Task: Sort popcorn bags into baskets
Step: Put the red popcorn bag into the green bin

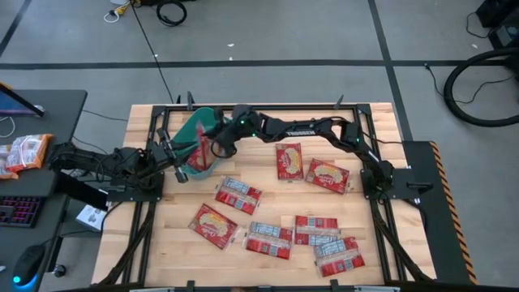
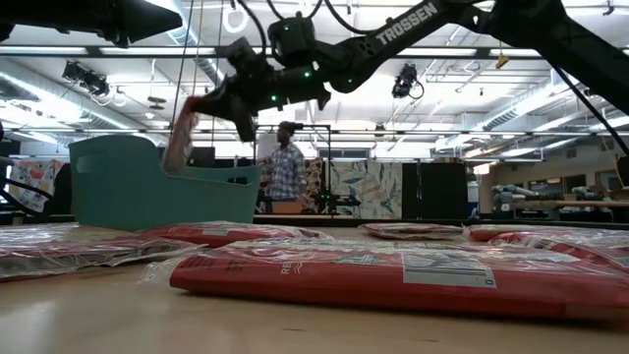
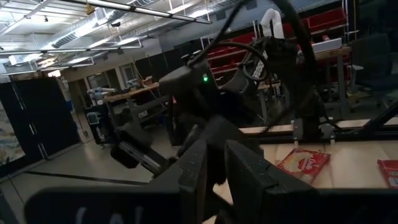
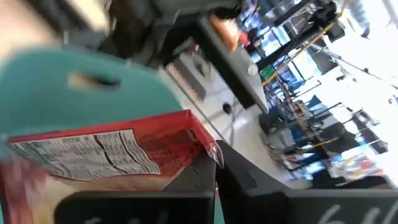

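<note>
From above, my right gripper (image 1: 217, 148) reaches across the table to the teal-green tub (image 1: 197, 130), which sits tilted at the far left of the wooden table (image 1: 268, 195). My jaws pinch a red popcorn bag (image 1: 201, 159) at the tub's near rim. My left gripper (image 1: 170, 156) sits just beside the tub on its left; those jaws stand slightly open. Seven more bags lie flat on the table: two to the right of the tub, one just below it, and four along the near edge.

From table height, the bag (image 2: 180, 136) hangs upright from my right gripper (image 2: 221, 103), its lower end dipping behind the tub's rim (image 2: 138, 182). Loose red bags (image 2: 393, 275) lie in the foreground. A person in a plaid shirt (image 2: 286, 167) stands in the room behind.

Through my left wrist camera, my own dark fingers (image 3: 202, 171) fill the lower picture, and a bag (image 3: 303, 165) lies on the table beyond.

Through my right wrist camera, the held bag (image 4: 106, 152) shows its white nutrition panel against the tub's teal wall (image 4: 81, 81) with its handle cut-out.
</note>
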